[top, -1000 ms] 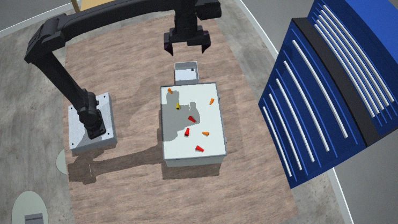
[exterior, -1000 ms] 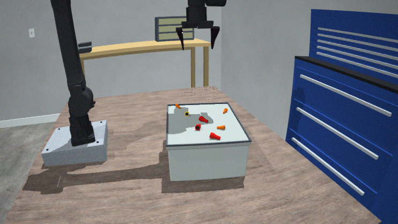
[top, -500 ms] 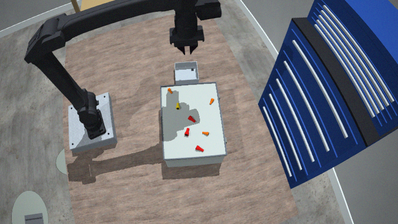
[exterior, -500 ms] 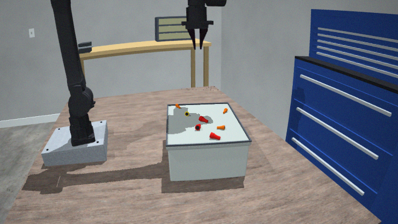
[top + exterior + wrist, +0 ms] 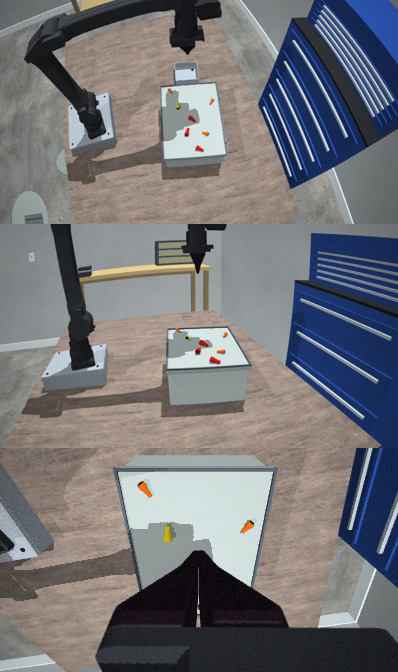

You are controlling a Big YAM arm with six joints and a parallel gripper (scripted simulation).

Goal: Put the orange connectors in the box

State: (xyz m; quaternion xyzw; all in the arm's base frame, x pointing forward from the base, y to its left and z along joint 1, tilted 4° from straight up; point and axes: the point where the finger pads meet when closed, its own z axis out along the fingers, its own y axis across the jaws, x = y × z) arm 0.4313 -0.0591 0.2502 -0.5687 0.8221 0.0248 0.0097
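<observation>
currently the gripper (image 5: 187,52) (image 5: 198,272) (image 5: 198,559) hangs in the air, its jaws fully closed with nothing between them. three orange connectors (image 5: 212,101) (image 5: 221,351) (image 5: 145,489) lie on the lid (image 5: 208,113) (image 5: 222,341) (image 5: 210,498) of the tool case (image 5: 194,161) (image 5: 207,388) (image 5: 195,461), among three red ones (image 5: 199,148) (image 5: 214,360) and a yellow one (image 5: 177,105) (image 5: 186,337) (image 5: 168,533). the steel box (image 5: 186,82) stands just beside the case.

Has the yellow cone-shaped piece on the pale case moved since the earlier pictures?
No. The yellow piece lies in the same spot on the case lid, left of centre.
</observation>
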